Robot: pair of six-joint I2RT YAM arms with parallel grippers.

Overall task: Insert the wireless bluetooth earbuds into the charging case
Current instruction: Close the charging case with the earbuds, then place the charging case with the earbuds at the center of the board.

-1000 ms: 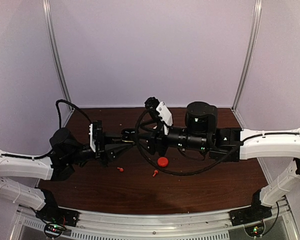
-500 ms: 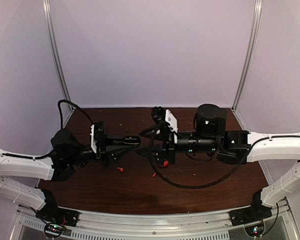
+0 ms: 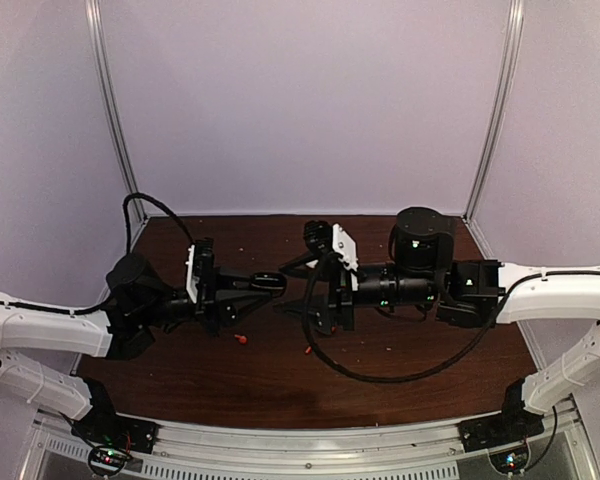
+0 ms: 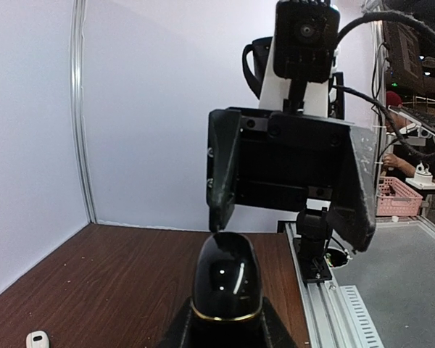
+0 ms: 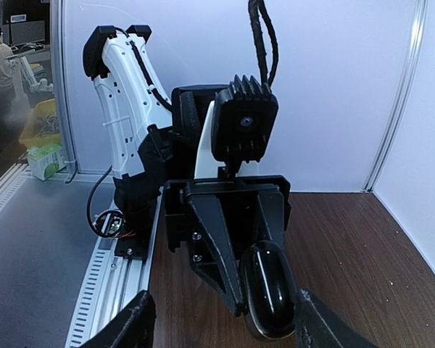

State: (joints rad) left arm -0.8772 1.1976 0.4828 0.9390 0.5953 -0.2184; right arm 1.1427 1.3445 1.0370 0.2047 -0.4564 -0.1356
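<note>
The left end effector [image 3: 259, 287] is closed tight on a shiny black charging case [image 4: 227, 279] with a thin gold ring. It holds the case up in the air, above the brown tabletop [image 3: 430, 380]. 1 red earbud [image 3: 242, 338] lies on the tabletop just under that end effector. A 2nd red earbud [image 3: 308, 349] lies a bit more to the right, next to a loop of black cable [image 3: 380, 374]. The right end effector [image 4: 288, 238] faces the case, very near it. Its 2 fingers are spread wide apart and hold nothing. Neither earbud is in the case.
</note>
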